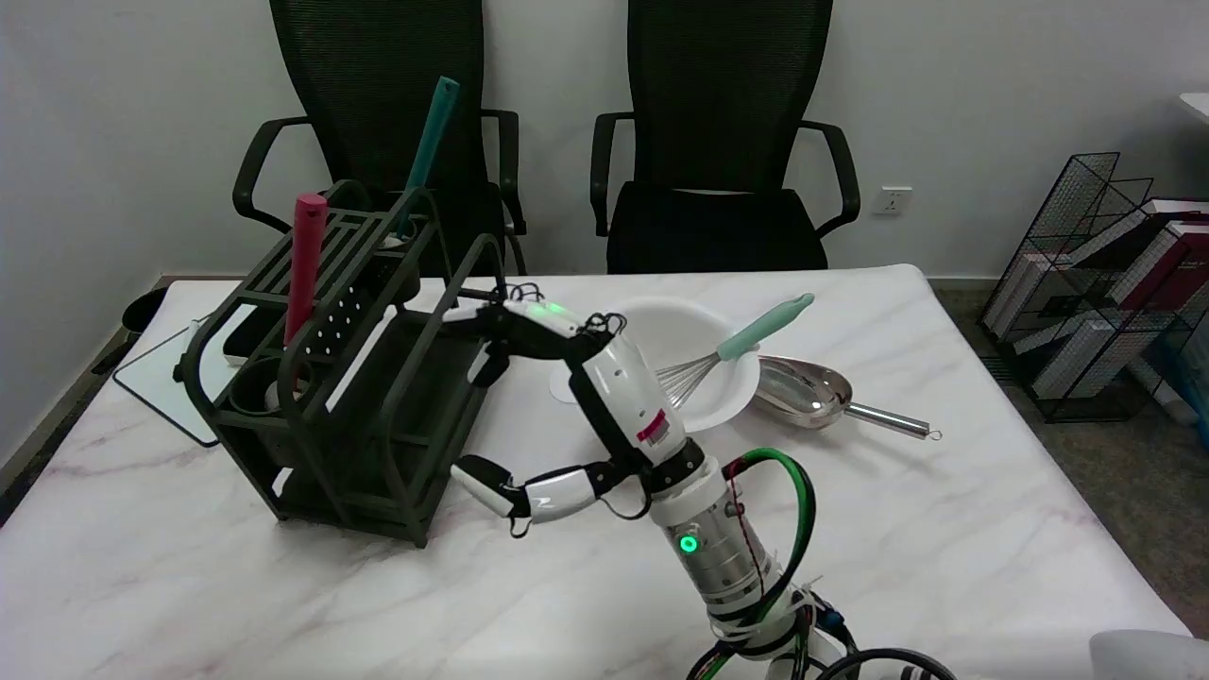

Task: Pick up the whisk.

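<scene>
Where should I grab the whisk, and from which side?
Judging by its pose, grip the whisk by its mint handle, which sticks up past the white bowl's right rim. Bring the open right hand from above; the wires lie inside the bowl.

surface: white marble-look table (283,604) | left half: dark green rack (368,397) standing upright | far left edge: flat white board (156,382), partly behind the rack | middle, toward far edge: white bowl (661,326) | just right of bowl, touching it: steel scoop (812,392), handle toward the right edge
</scene>
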Available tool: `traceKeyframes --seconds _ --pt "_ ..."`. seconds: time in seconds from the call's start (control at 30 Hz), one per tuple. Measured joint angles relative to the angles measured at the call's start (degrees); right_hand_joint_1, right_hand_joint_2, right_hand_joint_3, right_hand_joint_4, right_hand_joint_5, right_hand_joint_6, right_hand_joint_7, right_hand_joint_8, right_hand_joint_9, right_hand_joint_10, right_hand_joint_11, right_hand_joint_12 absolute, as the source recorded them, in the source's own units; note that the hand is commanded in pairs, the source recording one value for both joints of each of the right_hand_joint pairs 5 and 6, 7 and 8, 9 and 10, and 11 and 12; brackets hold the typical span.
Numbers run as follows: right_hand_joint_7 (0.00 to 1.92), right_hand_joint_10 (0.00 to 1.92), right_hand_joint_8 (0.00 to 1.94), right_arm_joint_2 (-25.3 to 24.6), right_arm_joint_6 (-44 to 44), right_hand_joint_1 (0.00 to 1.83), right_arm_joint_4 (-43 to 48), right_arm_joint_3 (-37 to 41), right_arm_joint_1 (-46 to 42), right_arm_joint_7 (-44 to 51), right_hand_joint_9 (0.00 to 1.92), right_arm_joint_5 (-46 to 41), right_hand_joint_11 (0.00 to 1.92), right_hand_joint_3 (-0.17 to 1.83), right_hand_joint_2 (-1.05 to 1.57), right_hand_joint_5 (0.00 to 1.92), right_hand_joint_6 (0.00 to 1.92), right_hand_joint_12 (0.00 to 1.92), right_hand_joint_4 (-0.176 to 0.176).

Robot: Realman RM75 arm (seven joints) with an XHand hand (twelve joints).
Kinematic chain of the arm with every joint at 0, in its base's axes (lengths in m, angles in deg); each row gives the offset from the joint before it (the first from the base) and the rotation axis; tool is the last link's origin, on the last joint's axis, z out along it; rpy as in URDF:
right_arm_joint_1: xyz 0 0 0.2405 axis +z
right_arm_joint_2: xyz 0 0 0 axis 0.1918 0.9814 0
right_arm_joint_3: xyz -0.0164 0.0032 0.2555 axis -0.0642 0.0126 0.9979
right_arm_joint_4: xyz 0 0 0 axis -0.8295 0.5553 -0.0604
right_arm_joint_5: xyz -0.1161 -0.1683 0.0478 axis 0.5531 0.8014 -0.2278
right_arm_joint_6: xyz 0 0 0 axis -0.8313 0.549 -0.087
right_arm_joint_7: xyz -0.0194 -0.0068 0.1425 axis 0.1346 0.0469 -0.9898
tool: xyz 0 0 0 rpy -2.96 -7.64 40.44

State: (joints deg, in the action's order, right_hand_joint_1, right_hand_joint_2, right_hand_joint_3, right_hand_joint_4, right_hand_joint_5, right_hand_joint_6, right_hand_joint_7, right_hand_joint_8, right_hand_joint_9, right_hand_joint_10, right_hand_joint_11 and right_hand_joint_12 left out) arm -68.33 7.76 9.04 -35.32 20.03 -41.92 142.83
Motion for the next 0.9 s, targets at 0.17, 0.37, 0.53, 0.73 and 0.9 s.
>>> traceKeyframes --seconds 0.17,0.37,0.53,0.73,0.9 --pt "0.95 0.66 0.95 0.05 -0.20 1.11 -0.47 1.93 -1.36 0.48 0.66 -2.45 0.77 0.99 0.21 0.56 0.56 0.77 0.000" --pt "1.00 0.72 1.00 0.81 1.95 1.09 -2.06 4.44 -4.30 2.96 0.72 -7.54 0.85 1.00 0.20 0.61 0.61 0.85 0.000" --pt "1.01 0.74 1.01 1.71 6.50 1.07 -3.70 5.31 -6.65 4.69 0.74 -12.38 0.89 1.02 0.22 0.67 0.67 0.89 0.000" --pt "1.02 0.78 1.02 2.96 14.48 1.04 -5.79 5.98 -10.19 6.12 0.78 -19.08 0.94 0.98 0.30 0.74 0.74 0.94 0.000" --pt "1.00 0.78 1.00 4.04 18.95 1.03 -7.49 7.26 -13.39 6.59 0.78 -23.67 0.93 0.96 0.30 0.73 0.73 0.93 0.000"
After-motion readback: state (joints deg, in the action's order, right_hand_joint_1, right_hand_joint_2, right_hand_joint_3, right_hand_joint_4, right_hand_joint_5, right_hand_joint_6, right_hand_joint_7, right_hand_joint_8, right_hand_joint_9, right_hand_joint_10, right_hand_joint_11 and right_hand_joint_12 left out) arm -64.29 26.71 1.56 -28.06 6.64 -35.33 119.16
